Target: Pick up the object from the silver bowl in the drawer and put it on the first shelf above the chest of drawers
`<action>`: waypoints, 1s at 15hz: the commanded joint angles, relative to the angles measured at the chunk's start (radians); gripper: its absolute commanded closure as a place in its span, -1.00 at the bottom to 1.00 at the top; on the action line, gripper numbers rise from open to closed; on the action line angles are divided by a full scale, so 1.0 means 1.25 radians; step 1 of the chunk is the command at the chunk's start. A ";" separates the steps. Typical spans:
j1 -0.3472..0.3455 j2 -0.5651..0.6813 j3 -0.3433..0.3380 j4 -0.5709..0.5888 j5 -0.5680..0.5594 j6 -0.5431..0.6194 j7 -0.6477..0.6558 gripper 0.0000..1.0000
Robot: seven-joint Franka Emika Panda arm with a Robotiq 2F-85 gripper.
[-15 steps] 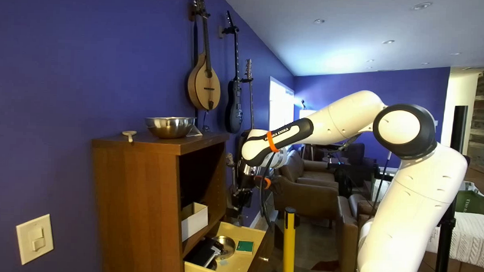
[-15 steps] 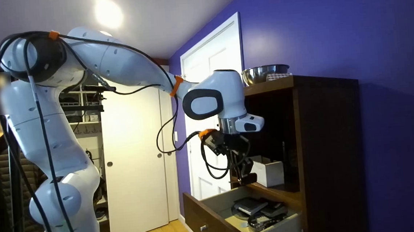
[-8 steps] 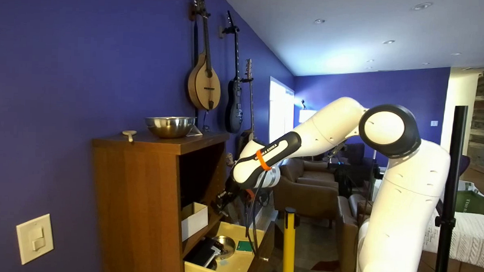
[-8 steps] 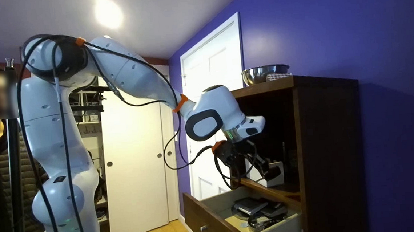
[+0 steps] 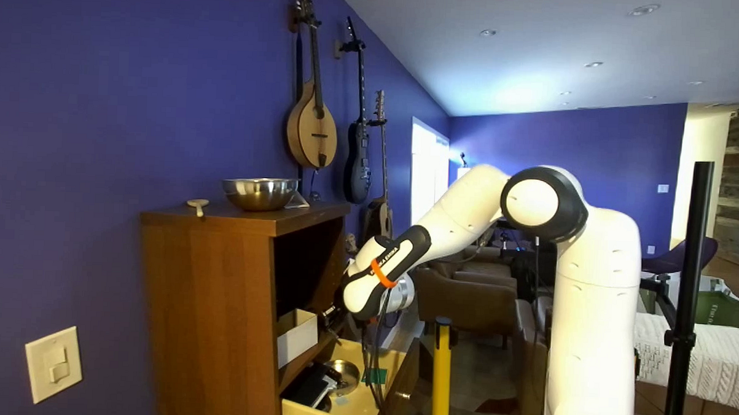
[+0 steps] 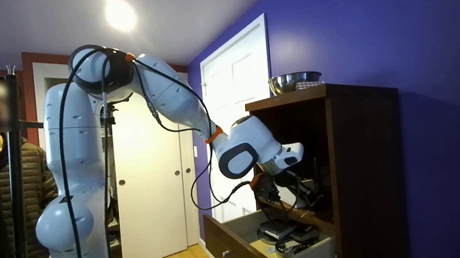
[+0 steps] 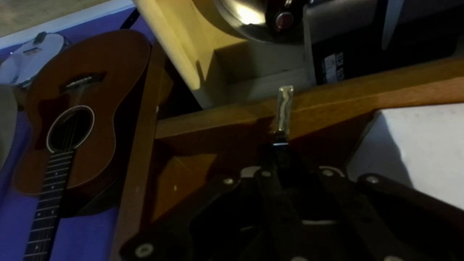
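Observation:
My gripper (image 7: pixel 282 154) is shut on a slim shiny silver object (image 7: pixel 284 108) that sticks out past the fingertips. In the exterior views the gripper (image 6: pixel 311 199) is tilted into the dark first shelf (image 5: pixel 299 272), just above its front edge and close to a white box. The held object is too small to make out clearly there. The chest of drawers (image 5: pixel 206 318) is brown wood. Its pale drawer (image 5: pixel 313 414) is pulled out below the shelf. The silver bowl (image 5: pixel 344 378) lies in the drawer and also shows in the wrist view (image 7: pixel 235 16), with a dark item in it.
A white box (image 5: pixel 298 340) stands on the shelf. Black items (image 6: pixel 279 227) and a green item (image 5: pixel 374 375) lie in the drawer. A larger metal bowl (image 5: pixel 259 194) stands on the cabinet top. Guitars (image 7: pixel 87 108) hang beside the cabinet. A yellow post (image 5: pixel 441 376) stands in front.
The arm has moved forward and down toward the cabinet. The gripper has tilted from pointing down above the drawer to pointing into the shelf opening. The drawer has not moved.

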 commanded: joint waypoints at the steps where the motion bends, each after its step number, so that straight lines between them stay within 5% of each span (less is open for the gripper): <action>1: -0.020 0.033 0.002 0.050 -0.068 0.025 0.036 0.91; 5: 0.010 0.058 -0.006 0.078 -0.141 0.015 0.080 0.91; 6: 0.019 0.060 -0.005 0.081 -0.156 0.007 0.096 0.13; 12: 0.041 0.043 -0.045 0.087 -0.254 -0.021 0.188 -0.59; 15: 0.022 -0.043 -0.051 0.035 -0.197 -0.059 0.176 -0.98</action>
